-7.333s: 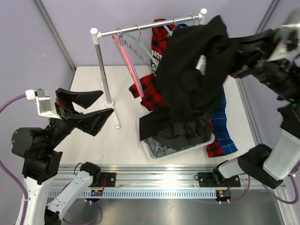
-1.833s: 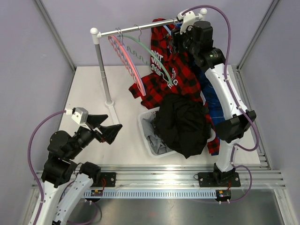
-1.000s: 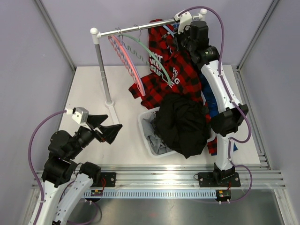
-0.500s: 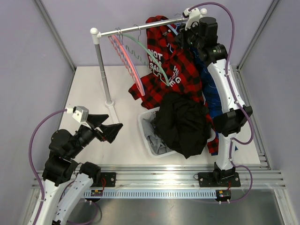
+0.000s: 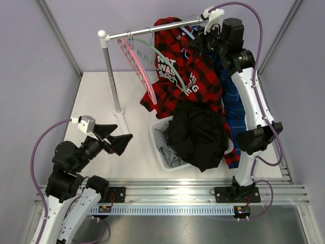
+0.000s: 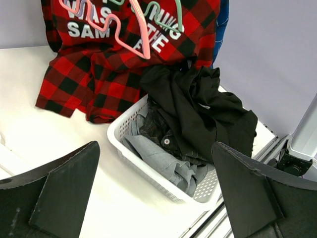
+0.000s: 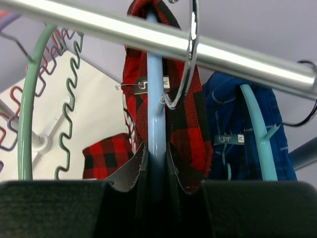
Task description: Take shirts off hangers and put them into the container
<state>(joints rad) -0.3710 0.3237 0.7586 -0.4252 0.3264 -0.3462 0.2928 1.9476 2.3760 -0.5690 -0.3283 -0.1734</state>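
My right gripper (image 7: 156, 153) is shut on the neck of the light blue hanger (image 7: 156, 114), whose metal hook (image 7: 190, 49) loops over the rail (image 7: 124, 32). The red-and-black plaid shirt (image 5: 188, 71) hangs from that hanger, its hem trailing beside the container (image 5: 158, 152). A grey shirt (image 6: 158, 158) lies in the white basket and a black shirt (image 5: 198, 134) is draped over it. The blue plaid shirt (image 7: 228, 124) hangs on a teal hanger (image 7: 257, 134) to the right. My left gripper (image 5: 114, 137) stands open over the table, left of the basket.
Bare pink (image 5: 139, 66) and green (image 5: 162, 56) hangers hang on the rail's left half. The rail's white post (image 5: 112, 81) stands on the table between my left arm and the shirts. An aluminium frame rail (image 5: 274, 132) runs along the table's right edge.
My right gripper has moved right and slightly up along the rail with the blue hanger, and the red plaid shirt has swung with it. The left arm has moved down.
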